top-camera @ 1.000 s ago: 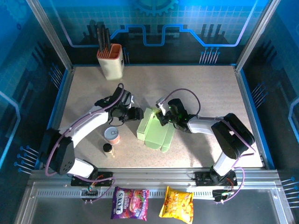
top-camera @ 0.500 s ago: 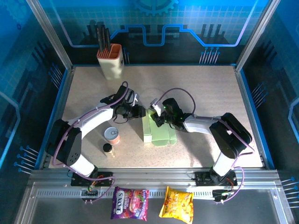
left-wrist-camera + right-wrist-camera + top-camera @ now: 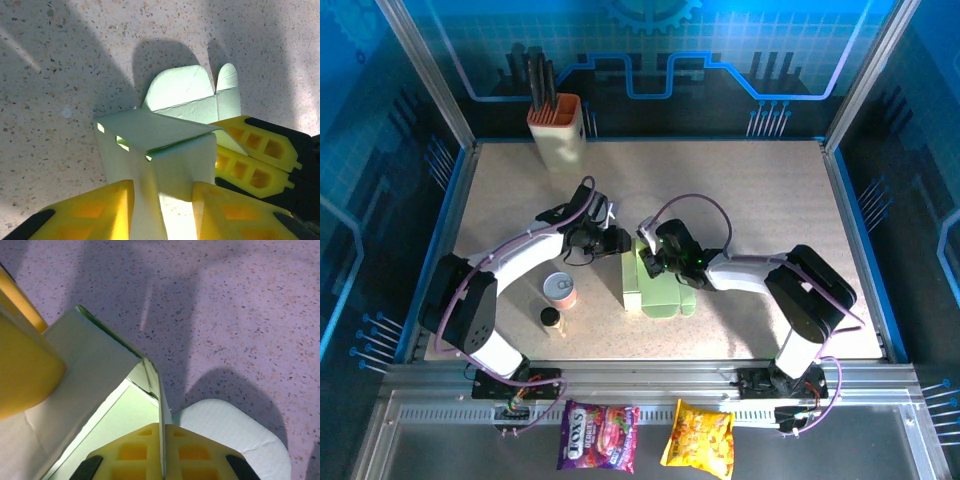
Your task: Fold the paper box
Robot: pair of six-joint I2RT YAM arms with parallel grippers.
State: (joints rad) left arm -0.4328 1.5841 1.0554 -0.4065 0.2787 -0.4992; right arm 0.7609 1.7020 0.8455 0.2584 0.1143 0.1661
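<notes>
The paper box (image 3: pixel 658 287), pale green and partly formed, lies mid-table with its far end open. My left gripper (image 3: pixel 619 241) meets its far left corner; in the left wrist view the yellow fingers (image 3: pixel 95 212) press both sides of a box corner (image 3: pixel 170 150). Rounded flaps (image 3: pixel 200 92) stick out beyond it. My right gripper (image 3: pixel 649 256) is at the same end of the box. In the right wrist view that gripper (image 3: pixel 162 432) is shut on a thin upright wall (image 3: pixel 156 385), and a rounded flap (image 3: pixel 235 440) lies flat to the right.
A beige utensil holder (image 3: pixel 557 131) stands at the back left. A small can (image 3: pixel 560 290) and a little dark-capped bottle (image 3: pixel 551 320) sit left of the box, under the left arm. Two snack packs (image 3: pixel 598 436) lie on the rail in front.
The box has swung from a wide, tilted shape into a narrower one lying straight. My left gripper moved right onto its corner, and my right gripper shifted left with the wall.
</notes>
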